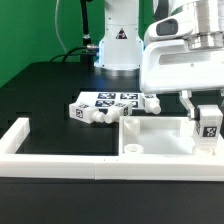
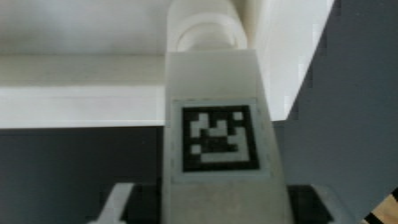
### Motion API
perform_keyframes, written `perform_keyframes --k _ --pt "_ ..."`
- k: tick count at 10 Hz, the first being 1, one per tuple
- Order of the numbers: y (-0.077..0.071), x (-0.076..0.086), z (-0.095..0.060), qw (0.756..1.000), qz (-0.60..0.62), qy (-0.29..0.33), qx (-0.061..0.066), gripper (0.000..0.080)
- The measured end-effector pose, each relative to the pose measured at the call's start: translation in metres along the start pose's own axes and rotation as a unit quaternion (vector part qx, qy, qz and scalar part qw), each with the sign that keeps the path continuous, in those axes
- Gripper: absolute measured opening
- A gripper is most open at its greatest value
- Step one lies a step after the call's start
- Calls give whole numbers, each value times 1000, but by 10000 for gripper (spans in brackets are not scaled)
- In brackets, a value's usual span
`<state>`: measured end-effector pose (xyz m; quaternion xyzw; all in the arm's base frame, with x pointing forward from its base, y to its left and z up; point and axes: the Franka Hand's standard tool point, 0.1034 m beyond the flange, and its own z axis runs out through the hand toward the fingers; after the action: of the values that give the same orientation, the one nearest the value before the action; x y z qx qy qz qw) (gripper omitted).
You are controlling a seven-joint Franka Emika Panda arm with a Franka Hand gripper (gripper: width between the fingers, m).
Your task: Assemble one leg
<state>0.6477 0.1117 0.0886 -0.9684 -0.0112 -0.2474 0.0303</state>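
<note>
My gripper (image 1: 206, 110) is shut on a leg (image 1: 209, 128), a stubby white peg with a black-and-white tag facing the camera. It holds the leg at the exterior view's right, just over the right end of the large flat white panel (image 1: 160, 138). In the wrist view the leg (image 2: 217, 90) runs lengthwise between my fingers (image 2: 125, 203), tag up, and its far end reaches the panel's corner (image 2: 89, 60). Whether the leg touches the panel I cannot tell. Several more tagged legs (image 1: 100, 108) lie in a cluster behind the panel.
A long white border rail (image 1: 70, 160) runs along the front and turns up at the exterior view's left (image 1: 17, 135). The robot's base (image 1: 117, 45) stands at the back on the black table (image 1: 45, 95). A green wall is behind.
</note>
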Motion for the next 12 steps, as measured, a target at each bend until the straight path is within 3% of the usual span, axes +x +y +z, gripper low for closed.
perform_keyframes --k 7,8,9,12 --pt "0 -2 -1 1000 13 -1 -3 287" --pt "0 -2 -1 1000 13 -1 -3 463" --pt "0 -2 -1 1000 13 -1 -3 583" --pt "0 -3 -1 1000 12 -1 -3 646"
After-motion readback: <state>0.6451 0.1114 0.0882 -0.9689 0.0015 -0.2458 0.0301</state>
